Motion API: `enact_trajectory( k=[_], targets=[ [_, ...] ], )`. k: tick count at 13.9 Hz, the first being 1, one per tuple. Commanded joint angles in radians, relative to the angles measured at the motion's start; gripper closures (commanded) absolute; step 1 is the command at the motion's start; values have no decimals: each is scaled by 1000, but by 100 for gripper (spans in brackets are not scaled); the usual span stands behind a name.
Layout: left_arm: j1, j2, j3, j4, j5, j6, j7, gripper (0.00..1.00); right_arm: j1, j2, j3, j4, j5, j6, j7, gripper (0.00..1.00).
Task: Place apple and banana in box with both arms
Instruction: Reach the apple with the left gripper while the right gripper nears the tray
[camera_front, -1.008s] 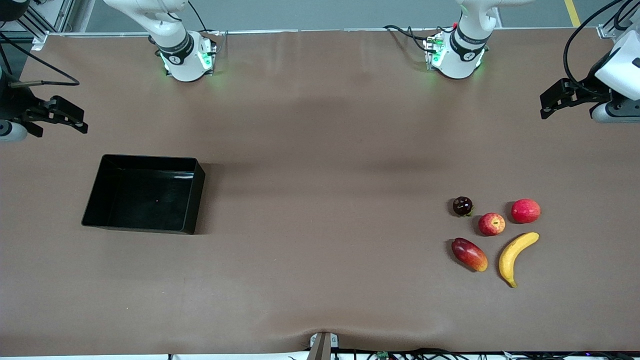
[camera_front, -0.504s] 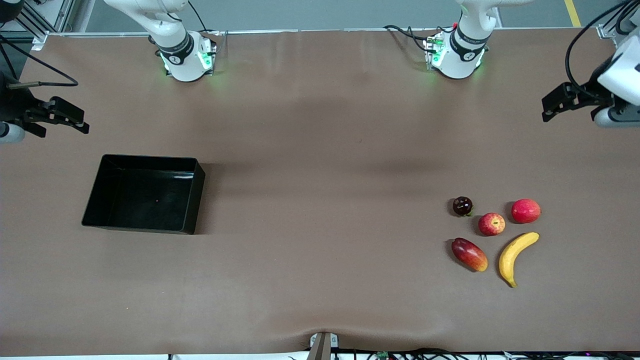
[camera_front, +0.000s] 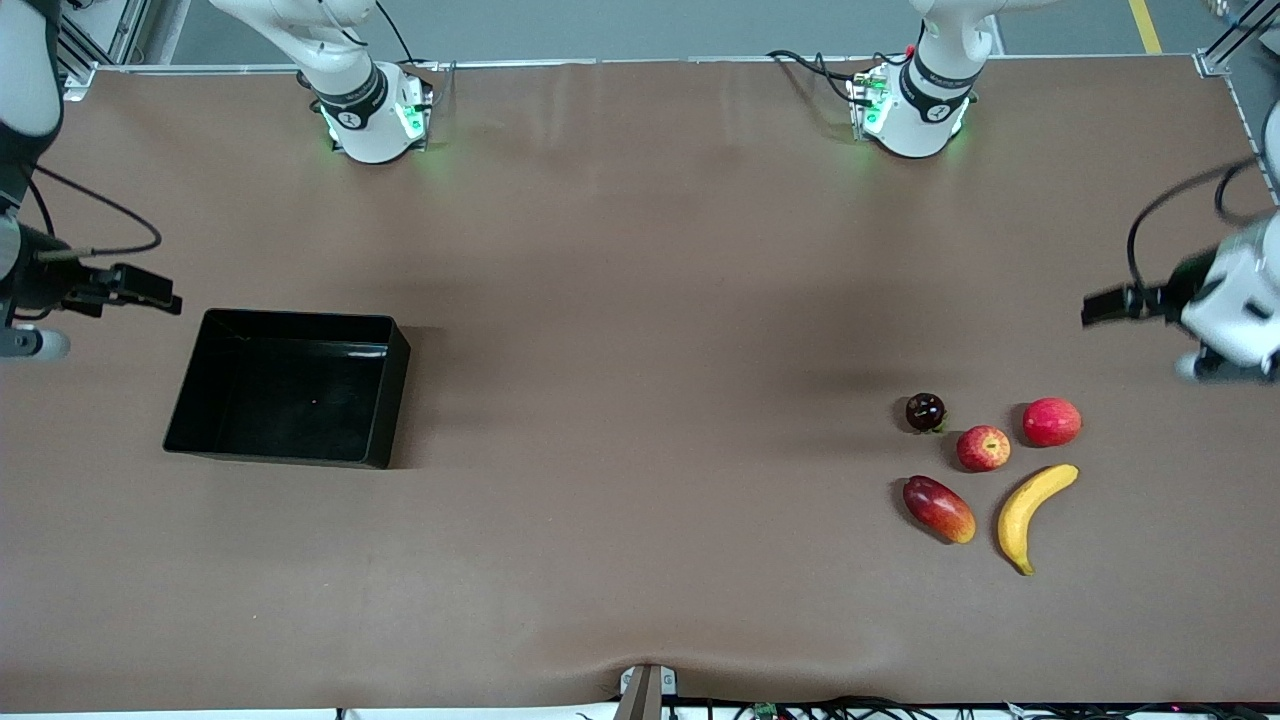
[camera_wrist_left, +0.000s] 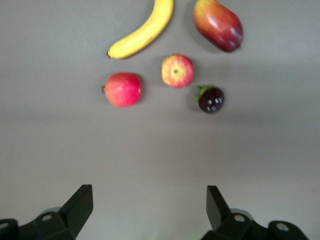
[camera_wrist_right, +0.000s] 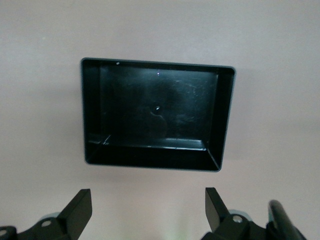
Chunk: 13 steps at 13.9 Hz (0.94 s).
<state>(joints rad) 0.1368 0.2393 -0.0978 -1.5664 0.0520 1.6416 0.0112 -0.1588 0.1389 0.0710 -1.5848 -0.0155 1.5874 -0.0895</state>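
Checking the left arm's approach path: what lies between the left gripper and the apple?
In the left wrist view, only bare table lies between the open left gripper and the apple; the pinkish-red fruit and dark fruit flank that line.

Left claw and right claw aloft at their own table ends, fingers wide apart.

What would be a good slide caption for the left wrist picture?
Open left gripper above bare table, looking at a banana, apple and three other fruits.

Apple beside banana.
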Motion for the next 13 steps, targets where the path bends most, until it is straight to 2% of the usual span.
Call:
enact_trajectory(
  k=[1,3,7,11,13],
  targets=[
    [17,125,-3,45,2,122,64,0,-31,88,12,42,-31,49,-4,0],
    [18,210,-3,46,2,243,99,0,-44,132,12,39,-31,80,-4,0],
    [9,316,-5,42,-26,363,50,0,-99,243,12,32,-27,144,-6,0],
    [9,397,-6,39,-81,369,46,0,-126,326,12,28,-27,192,-53,0],
    [14,422,-8,32,-148,369,50,0,-151,359,12,26,-26,233,-85,0]
  ],
)
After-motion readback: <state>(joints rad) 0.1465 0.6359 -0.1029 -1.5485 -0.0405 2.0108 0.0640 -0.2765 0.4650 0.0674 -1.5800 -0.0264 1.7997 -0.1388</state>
